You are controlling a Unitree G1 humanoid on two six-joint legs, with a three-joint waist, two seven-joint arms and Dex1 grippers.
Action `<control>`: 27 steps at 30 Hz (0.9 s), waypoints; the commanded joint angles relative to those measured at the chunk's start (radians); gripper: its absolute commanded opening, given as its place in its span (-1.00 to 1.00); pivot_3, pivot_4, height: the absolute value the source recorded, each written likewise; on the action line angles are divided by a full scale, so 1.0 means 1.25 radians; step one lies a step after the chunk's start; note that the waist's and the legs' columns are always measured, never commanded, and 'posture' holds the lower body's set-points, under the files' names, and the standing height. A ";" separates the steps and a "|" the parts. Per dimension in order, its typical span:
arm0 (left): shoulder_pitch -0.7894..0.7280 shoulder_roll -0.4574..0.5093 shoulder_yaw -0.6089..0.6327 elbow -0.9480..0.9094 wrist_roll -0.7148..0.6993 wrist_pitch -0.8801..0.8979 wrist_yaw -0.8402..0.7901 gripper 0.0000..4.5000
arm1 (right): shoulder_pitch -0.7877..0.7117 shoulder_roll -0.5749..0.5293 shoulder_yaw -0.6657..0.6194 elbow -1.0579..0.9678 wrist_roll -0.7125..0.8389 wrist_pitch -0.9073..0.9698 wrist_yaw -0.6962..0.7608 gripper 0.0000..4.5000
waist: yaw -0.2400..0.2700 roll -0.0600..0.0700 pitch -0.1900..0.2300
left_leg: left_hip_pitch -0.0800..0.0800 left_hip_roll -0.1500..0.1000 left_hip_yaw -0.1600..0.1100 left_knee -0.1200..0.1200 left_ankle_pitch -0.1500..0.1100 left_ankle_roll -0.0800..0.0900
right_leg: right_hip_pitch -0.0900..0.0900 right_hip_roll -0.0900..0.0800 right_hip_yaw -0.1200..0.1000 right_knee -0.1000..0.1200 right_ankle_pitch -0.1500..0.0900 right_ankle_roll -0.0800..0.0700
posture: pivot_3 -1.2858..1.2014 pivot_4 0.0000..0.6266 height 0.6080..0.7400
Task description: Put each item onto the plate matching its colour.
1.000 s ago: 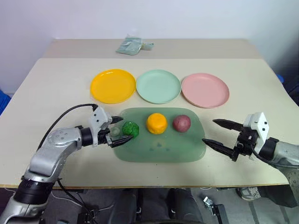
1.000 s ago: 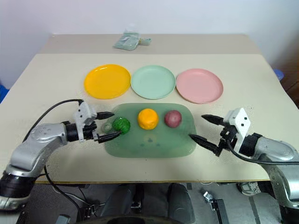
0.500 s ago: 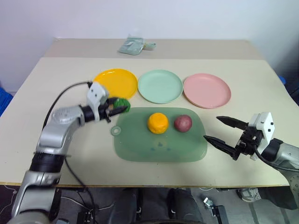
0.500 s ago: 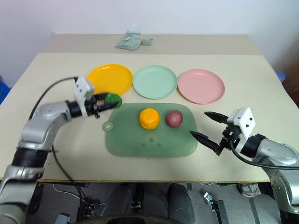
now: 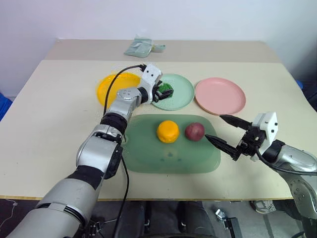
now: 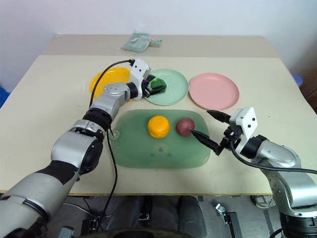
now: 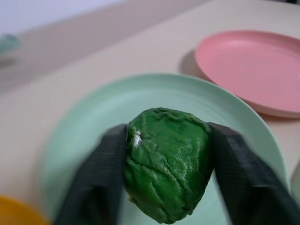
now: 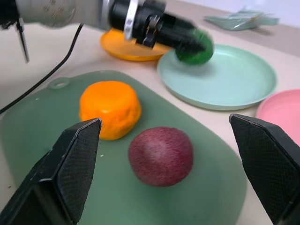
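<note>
We see the left gripper (image 7: 165,187) clamped on the bumpy dark-green toy lump (image 7: 166,161), holding it above the near-left part of the round mint-green plastic plate (image 5: 179,98), which sits between the round yellow plate (image 5: 111,85) and the round pink plate (image 5: 220,95) on the beige table (image 5: 59,114). The right gripper (image 5: 221,132) hangs wide apart and empty just beside the translucent green rounded-rectangle tray (image 5: 171,156), where the round orange ball (image 5: 168,131) and the maroon-red ball (image 5: 194,131) lie side by side.
</note>
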State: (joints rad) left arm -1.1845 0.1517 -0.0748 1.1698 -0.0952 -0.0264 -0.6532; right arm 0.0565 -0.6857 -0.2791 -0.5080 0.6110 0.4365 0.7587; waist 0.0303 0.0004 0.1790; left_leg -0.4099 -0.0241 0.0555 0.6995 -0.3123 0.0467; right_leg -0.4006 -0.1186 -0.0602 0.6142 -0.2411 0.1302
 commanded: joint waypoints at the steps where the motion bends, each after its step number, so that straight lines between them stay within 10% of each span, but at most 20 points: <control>1: -0.012 0.026 0.033 -0.048 -0.012 -0.060 -0.058 0.98 | 0.029 0.001 -0.036 -0.050 0.011 -0.001 -0.016 1.00 | 0.003 0.000 0.000 | 0.000 0.000 0.000 0.000 0.000 0.000 | 0.000 0.000 0.000 0.000 0.000 0.000 | 0.03 -0.52 1.00; 9: 0.273 0.180 -0.022 -0.622 -0.204 0.206 -0.486 0.98 | 0.091 -0.029 -0.074 -0.102 0.058 0.043 -0.004 1.00 | -0.005 0.001 0.000 | 0.000 0.000 0.000 0.000 0.000 -0.001 | 0.000 0.000 0.001 0.001 0.000 0.000 | 0.03 -0.52 1.00; 18: 0.373 0.202 -0.179 -0.783 -0.076 0.203 -0.472 0.98 | 0.039 -0.044 -0.053 -0.113 0.075 0.089 -0.031 1.00 | 0.006 0.001 -0.001 | 0.001 0.000 -0.003 0.004 0.000 -0.001 | 0.003 0.000 0.001 0.000 0.000 -0.001 | 0.03 -0.52 1.00; 25: 0.384 0.205 -0.194 -0.774 -0.032 0.192 -0.428 -0.21 | 0.028 -0.046 -0.059 -0.129 0.084 0.112 -0.046 1.00 | 0.008 0.001 -0.001 | 0.001 0.000 -0.003 0.002 0.000 -0.001 | 0.002 0.000 0.001 0.000 0.000 -0.001 | 0.03 -0.52 1.00; 27: 0.376 0.201 -0.148 -0.774 -0.065 0.210 -0.397 -0.21 | 0.028 -0.044 -0.059 -0.131 0.083 0.114 -0.047 1.00 | 0.007 0.001 -0.001 | 0.002 0.000 -0.003 0.003 0.000 -0.001 | 0.003 0.000 0.001 0.000 0.000 -0.001 | 0.03 -0.52 1.00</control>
State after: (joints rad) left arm -0.7105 0.4005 -0.2982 0.1966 -0.1730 0.2181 -1.1830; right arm 0.0975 -0.7295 -0.3354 -0.6365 0.6943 0.5822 0.7032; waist 0.0391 0.0018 0.1777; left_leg -0.4080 -0.0241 0.0518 0.7029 -0.3123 0.0461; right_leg -0.3971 -0.1190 -0.0583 0.6145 -0.2410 0.1290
